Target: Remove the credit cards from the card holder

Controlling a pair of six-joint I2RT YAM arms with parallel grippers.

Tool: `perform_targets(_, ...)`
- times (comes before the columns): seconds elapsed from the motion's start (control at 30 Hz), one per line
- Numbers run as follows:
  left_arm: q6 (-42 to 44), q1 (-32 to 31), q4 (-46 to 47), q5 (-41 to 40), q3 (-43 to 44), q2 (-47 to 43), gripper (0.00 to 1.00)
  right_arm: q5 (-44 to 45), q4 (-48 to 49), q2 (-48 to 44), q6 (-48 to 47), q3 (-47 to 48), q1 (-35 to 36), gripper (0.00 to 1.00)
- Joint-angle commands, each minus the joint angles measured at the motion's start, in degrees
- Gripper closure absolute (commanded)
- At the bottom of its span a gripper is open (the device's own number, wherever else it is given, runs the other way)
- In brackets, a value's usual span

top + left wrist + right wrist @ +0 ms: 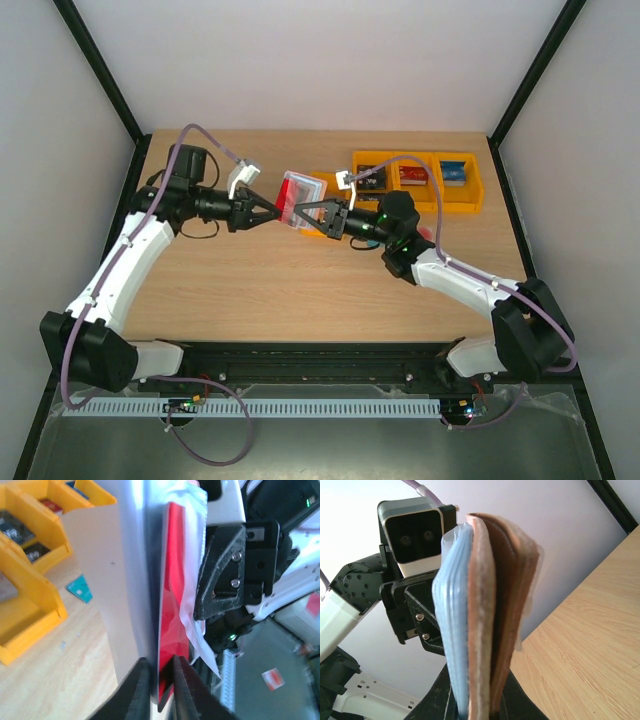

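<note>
Both grippers hold one upright bundle in the air over the table's middle. My right gripper is shut on the lower edge of the pinkish-brown card holder. The holder's light blue-grey clear plastic sleeves stand pressed together at its left side. My left gripper is shut on the edge of the red card, which sticks out of the holder toward it. In the top view the red-and-white card sits between the left gripper and the right gripper.
A row of orange bins holding small items stands at the back right, and also shows in the left wrist view. A teal-green card lies on the wooden table beside the bins.
</note>
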Motion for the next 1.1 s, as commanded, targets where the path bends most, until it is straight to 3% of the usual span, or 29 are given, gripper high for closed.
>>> perform_targets(0.0,-1.0,-0.5,2.0,0.7,-0.7,0.1,0.96,-2.9,5.7,-0.5,1.2,1.8,0.2,0.98)
perform_targets(0.13,-0.2,0.2,0.6,0.6,0.3,-0.2,0.98,-1.7,2.9,-1.3,-0.9,1.8,0.1,0.96)
perform_targets(0.3,1.8,5.8,-1.3,-3.9,0.8,-0.9,0.98,0.4,-4.3,-3.1,-3.2,-0.4,-2.8,0.94)
perform_targets(0.57,7.9,14.7,-3.3,-8.0,0.0,-1.6,0.98,3.1,-17.3,-6.7,-9.3,-4.1,-5.7,0.98)
perform_targets(0.8,13.2,11.8,0.3,-30.3,2.2,-1.9,0.98,2.0,-19.6,2.2,-7.8,-4.2,-1.0,0.98)
perform_targets(1.07,30.2,-6.5,3.1,-73.0,4.2,-0.1,0.98,2.0,-29.1,16.6,-7.3,5.8,5.5,0.98)
